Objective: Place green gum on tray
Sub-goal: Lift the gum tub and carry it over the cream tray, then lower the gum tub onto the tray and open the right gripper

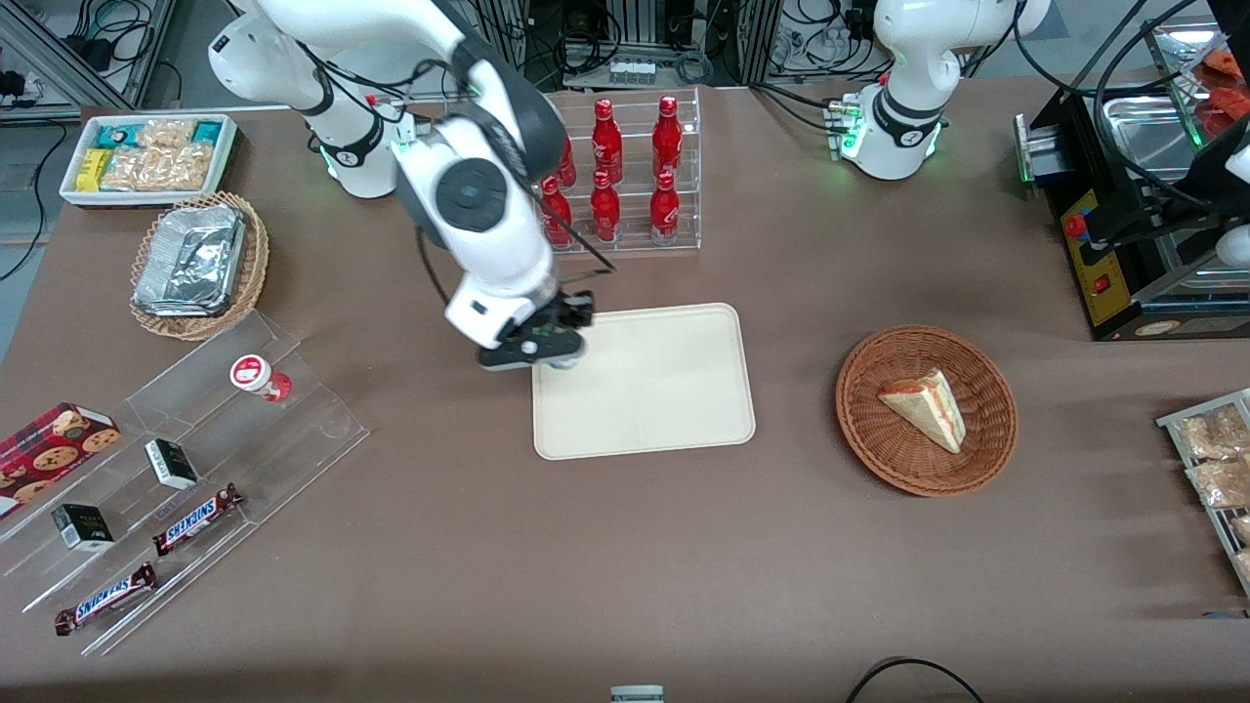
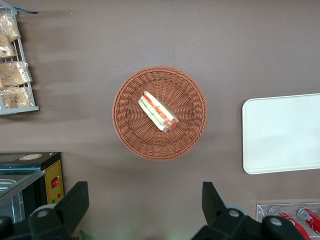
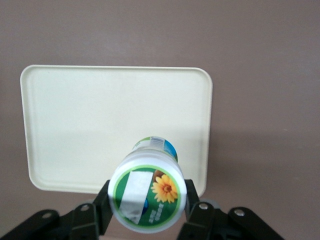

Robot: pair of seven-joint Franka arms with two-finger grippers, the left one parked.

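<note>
End effector (image 1: 540,350) pinched the green gum (image 3: 147,196) by its sides, lid up, held over the tray (image 1: 664,391) at the edge toward the working arm's end, tray lay flat on the brown bench (image 1: 625,547), nearer the front camera than the rack of red bottles (image 1: 625,176)

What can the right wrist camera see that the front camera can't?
Only the right wrist view shows the green gum clearly: its round lid with a yellow flower, held between the gripper fingers over the tray's edge. Only the front view shows the rest of the table: the red-lidded bottle on a clear rack, red drink bottles, and the basket with a sandwich. Both show the cream tray on the brown table, with the gripper at its edge toward the working arm's end.
</note>
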